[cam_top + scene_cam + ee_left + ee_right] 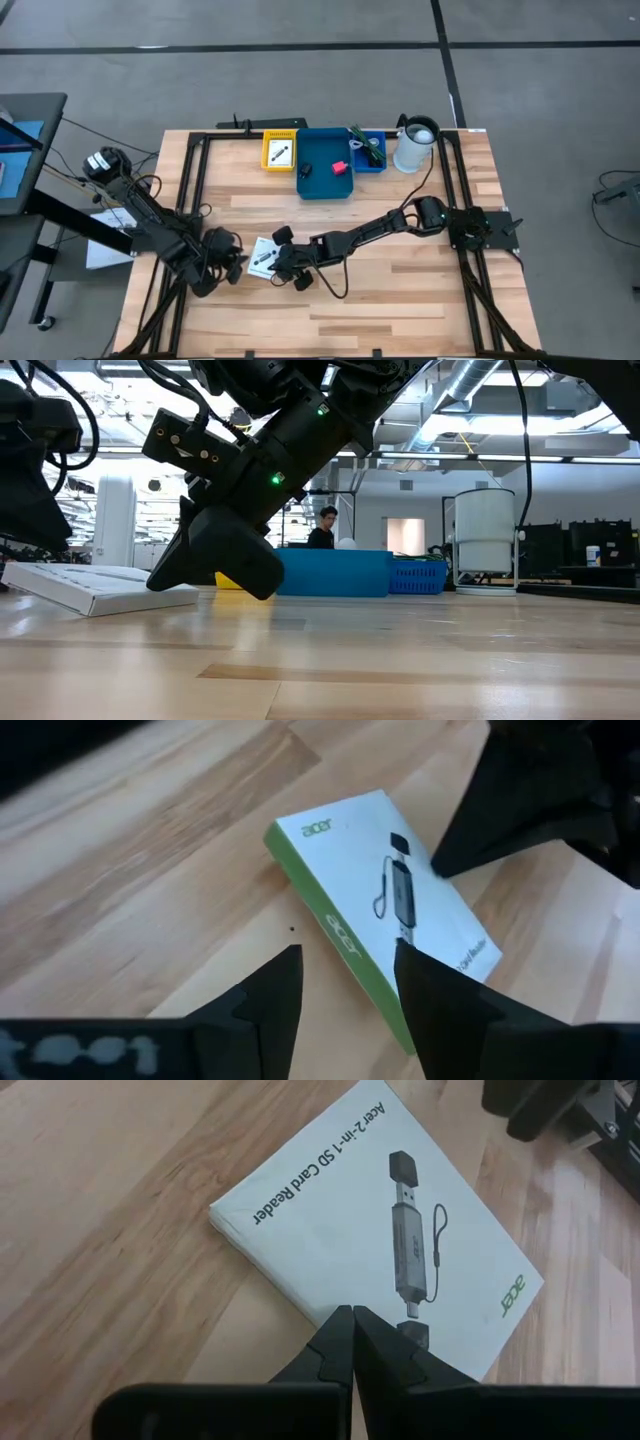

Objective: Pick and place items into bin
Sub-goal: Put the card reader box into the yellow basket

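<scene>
The white box (375, 1240), lower left of centre, looks light and stiff; grip its long edges. Left gripper (345, 990) fingers spread, right gripper (352, 1345) fingers pressed together.

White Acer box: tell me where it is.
The box lies flat on the table's front-left part in the high view, between the left gripper and right gripper.

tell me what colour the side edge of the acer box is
Green, with a white printed top; the box shows this best in the left wrist view.
</scene>
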`<state>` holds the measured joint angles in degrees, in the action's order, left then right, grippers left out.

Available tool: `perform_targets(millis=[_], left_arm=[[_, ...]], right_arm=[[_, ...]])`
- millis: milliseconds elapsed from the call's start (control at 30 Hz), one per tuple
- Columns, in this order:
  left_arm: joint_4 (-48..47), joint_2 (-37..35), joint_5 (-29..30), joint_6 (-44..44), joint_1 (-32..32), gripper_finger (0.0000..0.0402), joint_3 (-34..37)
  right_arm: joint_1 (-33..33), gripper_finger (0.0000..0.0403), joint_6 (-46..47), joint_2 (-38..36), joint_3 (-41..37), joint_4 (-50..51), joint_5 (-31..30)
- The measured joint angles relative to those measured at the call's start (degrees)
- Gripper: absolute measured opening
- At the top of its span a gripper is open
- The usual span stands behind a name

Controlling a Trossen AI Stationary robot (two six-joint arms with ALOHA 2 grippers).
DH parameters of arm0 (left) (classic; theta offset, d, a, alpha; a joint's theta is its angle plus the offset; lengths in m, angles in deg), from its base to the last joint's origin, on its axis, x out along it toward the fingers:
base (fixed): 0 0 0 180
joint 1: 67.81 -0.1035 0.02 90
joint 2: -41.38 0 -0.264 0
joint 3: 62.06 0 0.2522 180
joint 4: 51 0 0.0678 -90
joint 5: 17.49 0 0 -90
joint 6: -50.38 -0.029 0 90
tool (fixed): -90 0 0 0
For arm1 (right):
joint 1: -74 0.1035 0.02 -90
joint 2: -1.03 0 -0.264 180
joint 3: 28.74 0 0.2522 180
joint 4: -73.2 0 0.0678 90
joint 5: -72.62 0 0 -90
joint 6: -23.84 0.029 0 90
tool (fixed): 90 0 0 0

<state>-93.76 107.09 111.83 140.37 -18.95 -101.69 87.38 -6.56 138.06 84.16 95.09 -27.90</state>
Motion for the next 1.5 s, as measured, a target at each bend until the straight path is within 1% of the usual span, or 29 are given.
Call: perform_targets(millis=[233,567,833,1167,1500], left_arm=[[-0.37,0.0,-1.56,-1.51,-2.68,0.017,0.0],[0.62,0.0,-3.29,-2.66,-3.63,0.0172,0.0],[5.1,0.0,-4.26,-5.55,-4.65,0.0172,0.0],[6.46,0.0,-9.01,-10.05,-9.04,0.0172,0.0],[5.59,0.0,-11.94,-10.39,-10.96,0.0172,0.0]], right_arm=[[0.08,0.0,0.0,0.02,0.0,0.15,0.0],[0.46,0.0,0.0,0.02,-0.02,0.43,-0.13],[0.44,0.0,-0.03,0.02,-0.02,0.41,-0.17],[0.46,0.0,-0.02,0.04,-0.02,0.41,-0.22],[0.46,0.0,-0.04,0.04,-0.02,0.43,-0.22]])
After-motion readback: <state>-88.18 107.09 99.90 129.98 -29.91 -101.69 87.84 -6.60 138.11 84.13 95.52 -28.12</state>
